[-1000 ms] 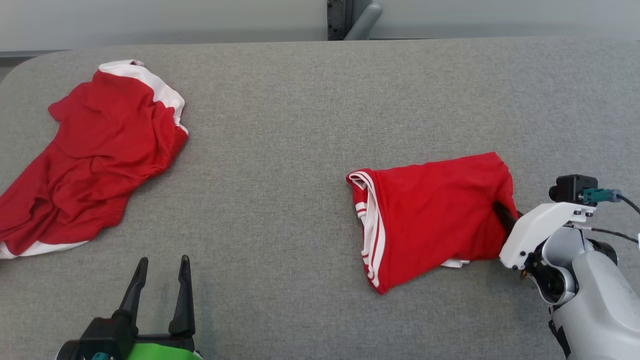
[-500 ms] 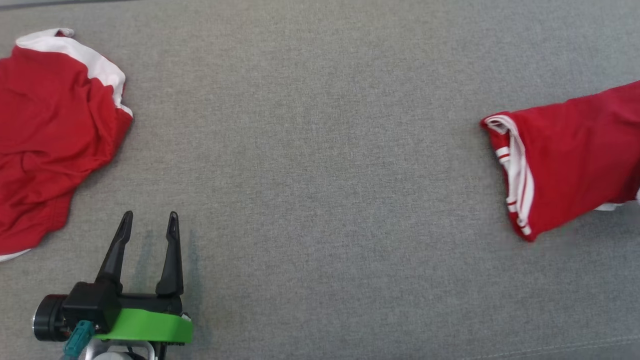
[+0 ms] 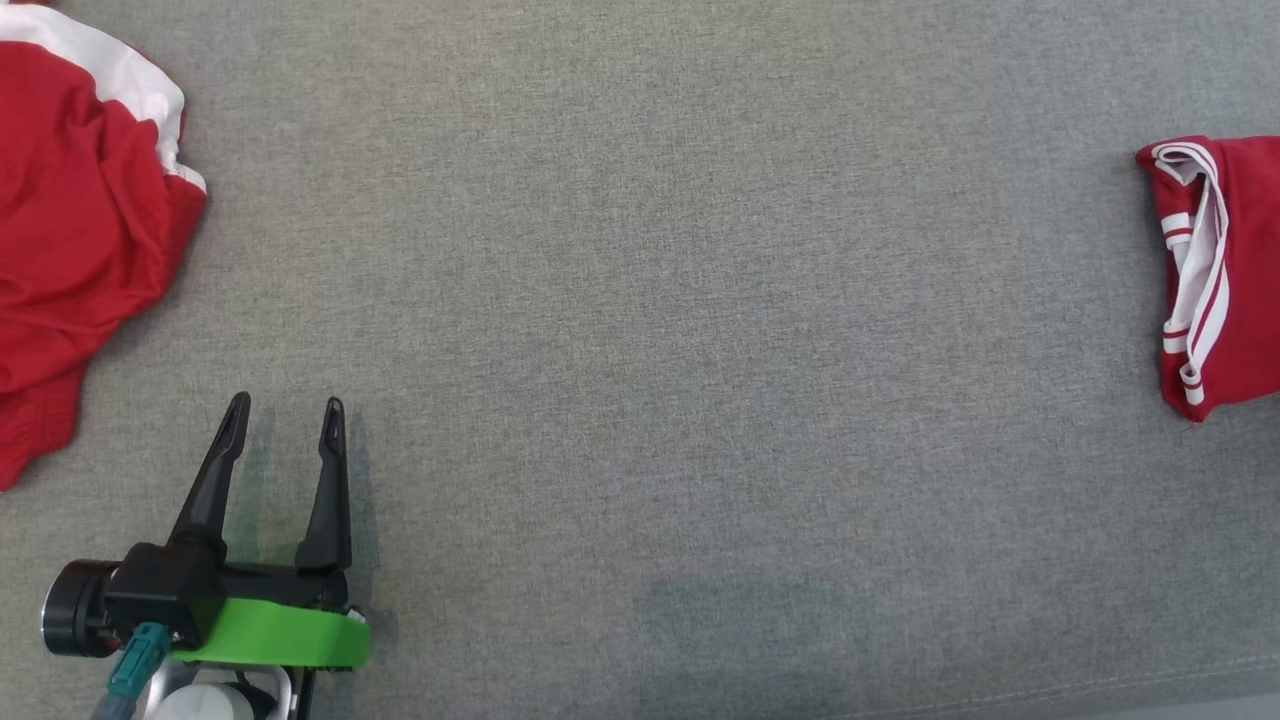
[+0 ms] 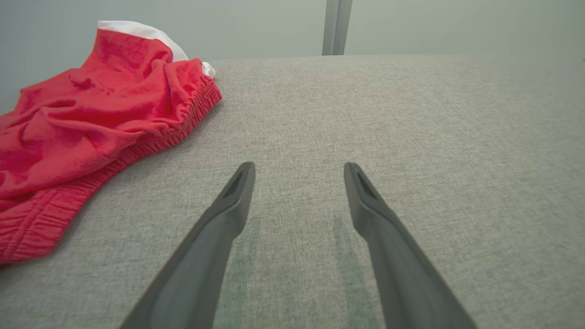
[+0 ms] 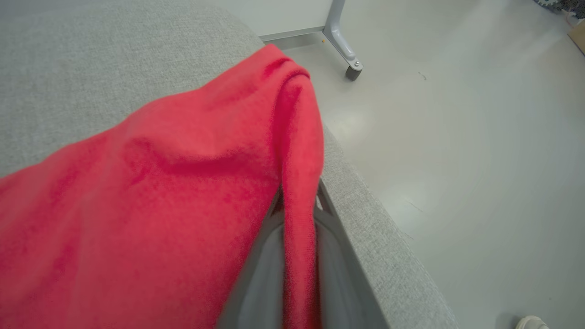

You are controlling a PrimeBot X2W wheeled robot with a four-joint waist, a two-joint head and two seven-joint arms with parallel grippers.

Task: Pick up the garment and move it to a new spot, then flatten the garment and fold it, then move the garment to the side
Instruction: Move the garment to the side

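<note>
Our right gripper [image 5: 299,201] is clamped on a fold of the red garment [image 5: 160,192], which lies folded at the right edge of the grey table [image 3: 640,300], its white-striped hem facing the middle. Our left gripper [image 3: 287,403] sits low over the bare table near the front, jaws spread wide and holding nothing. A crumpled heap of red cloth [image 3: 70,230] lies at the table's left side, apart from that gripper.

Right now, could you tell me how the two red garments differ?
The left garment lies crumpled; the right garment is folded, its edge pinched in the right gripper. The left one shows a broad white band, the right one thin white stripes. Both are red.
</note>
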